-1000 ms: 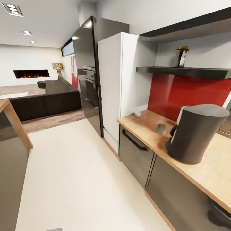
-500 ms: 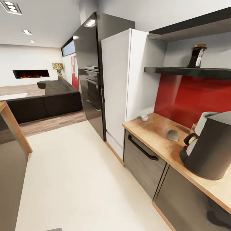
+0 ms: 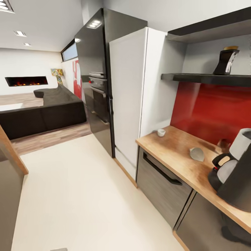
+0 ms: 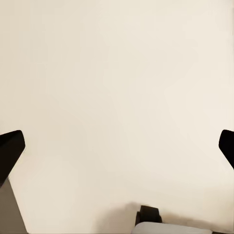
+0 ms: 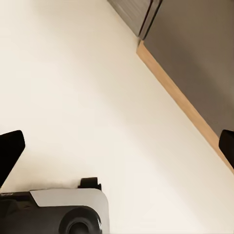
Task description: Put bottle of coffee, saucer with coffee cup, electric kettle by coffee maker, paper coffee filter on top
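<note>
While the head view looks down a kitchen aisle, the kitchen countertop (image 3: pixel 181 158) runs along the right side over grey cabinet fronts (image 3: pixel 158 183), light wood grain with a tan edge. The coffee maker (image 3: pixel 235 170) stands on it at the right edge of the frame, black body, light grey upper front, glass carafe with a black handle; partly cut off. A small white coffee cup (image 3: pixel 161 132) sits upright near the counter's far end, close to the white fridge (image 3: pixel 134 94). Between cup and coffee maker lies a small pale object (image 3: pixel 197 153), tilted; could be the saucer or a filter, can't tell. The bottle of coffee (image 3: pixel 226 61), dark with an orange-tan cap, stands on the lower kitchen shelf (image 3: pixel 202 78), above the red backsplash (image 3: pixel 212 108), well apart from the coffee maker. A second black shelf (image 3: pixel 209 29) hangs above. Black oven tower (image 3: pixel 96 80) beyond the fridge, dark sofa (image 3: pixel 42 113) and fireplace (image 3: pixel 26 81) at far left.

In the left wrist view the left gripper (image 4: pixel 117 148) is spread wide, fingertips (image 4: pixel 9 151) at opposite frame edges, nothing between them, cream floor (image 4: pixel 117 87) below. In the right wrist view the right gripper (image 5: pixel 117 151) is likewise wide apart and holds nothing, over the floor beside the cabinet's tan kickboard (image 5: pixel 185 105); part of the robot base (image 5: pixel 58 212) shows.
</note>
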